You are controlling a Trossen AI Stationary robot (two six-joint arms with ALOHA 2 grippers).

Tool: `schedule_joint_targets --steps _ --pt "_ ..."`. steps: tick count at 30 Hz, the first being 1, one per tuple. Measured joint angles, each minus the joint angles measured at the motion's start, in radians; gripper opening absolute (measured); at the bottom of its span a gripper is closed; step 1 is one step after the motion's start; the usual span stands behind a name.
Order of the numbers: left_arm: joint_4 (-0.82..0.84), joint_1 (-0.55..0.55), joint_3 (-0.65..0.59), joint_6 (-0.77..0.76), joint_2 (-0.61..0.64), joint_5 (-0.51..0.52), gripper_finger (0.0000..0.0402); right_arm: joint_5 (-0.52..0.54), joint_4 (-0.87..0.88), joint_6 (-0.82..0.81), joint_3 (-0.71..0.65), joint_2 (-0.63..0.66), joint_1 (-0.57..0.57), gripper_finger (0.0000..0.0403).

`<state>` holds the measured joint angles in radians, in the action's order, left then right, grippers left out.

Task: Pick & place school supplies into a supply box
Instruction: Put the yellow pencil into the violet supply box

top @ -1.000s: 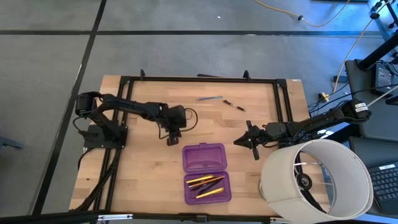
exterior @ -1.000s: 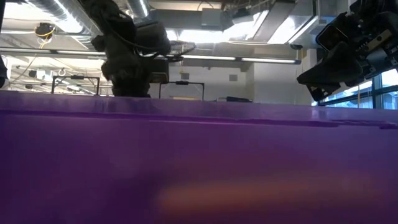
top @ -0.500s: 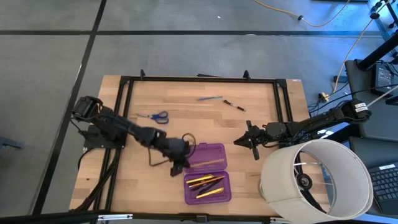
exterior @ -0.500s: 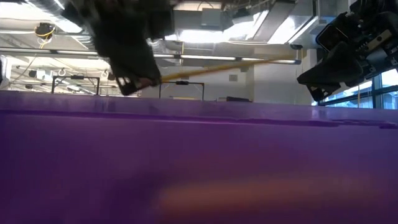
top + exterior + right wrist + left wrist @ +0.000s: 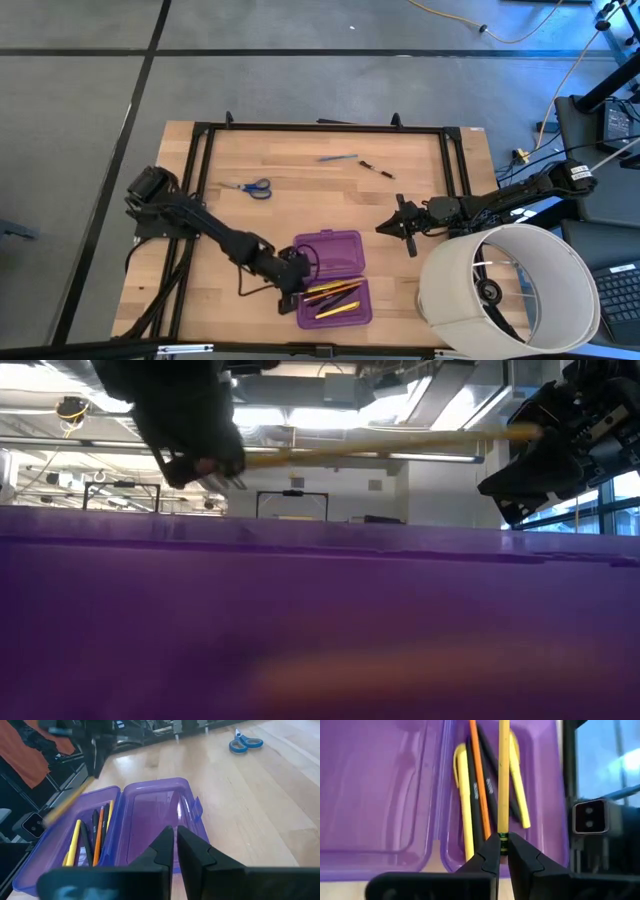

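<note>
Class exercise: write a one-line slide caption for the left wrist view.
Left gripper holds a yellow pencil over the open purple pencil case.

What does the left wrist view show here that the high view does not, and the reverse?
Only the left wrist view shows how the left tool pinches the yellow pencil by its end, over pens and pencils already lying in one half of the purple case. Only the high view shows the scissors, two pens left on the table, the right tool waiting shut, and the white cylinder. Both show the open case and the supplies in it.
</note>
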<state>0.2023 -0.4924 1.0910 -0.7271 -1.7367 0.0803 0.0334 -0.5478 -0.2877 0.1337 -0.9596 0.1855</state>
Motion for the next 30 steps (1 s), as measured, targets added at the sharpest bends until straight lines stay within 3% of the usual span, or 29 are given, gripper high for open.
schedule_joint_targets --steps 6,13,21,30 --pt "0.034 -0.021 0.084 -0.071 -0.102 0.002 0.0011 0.000 0.001 0.000 0.000 0.000 0.000 0.0028" --pt "0.041 -0.030 0.117 -0.157 -0.199 -0.095 0.0012 0.000 0.001 0.000 0.000 0.000 0.000 0.0028" --pt "0.036 -0.018 0.121 -0.157 -0.219 -0.132 0.0016 0.000 0.001 -0.014 0.000 0.000 0.000 0.0028" --pt "0.037 0.001 0.121 -0.117 -0.219 -0.183 0.0050 0.000 0.001 -0.023 0.000 0.000 0.000 0.0028"
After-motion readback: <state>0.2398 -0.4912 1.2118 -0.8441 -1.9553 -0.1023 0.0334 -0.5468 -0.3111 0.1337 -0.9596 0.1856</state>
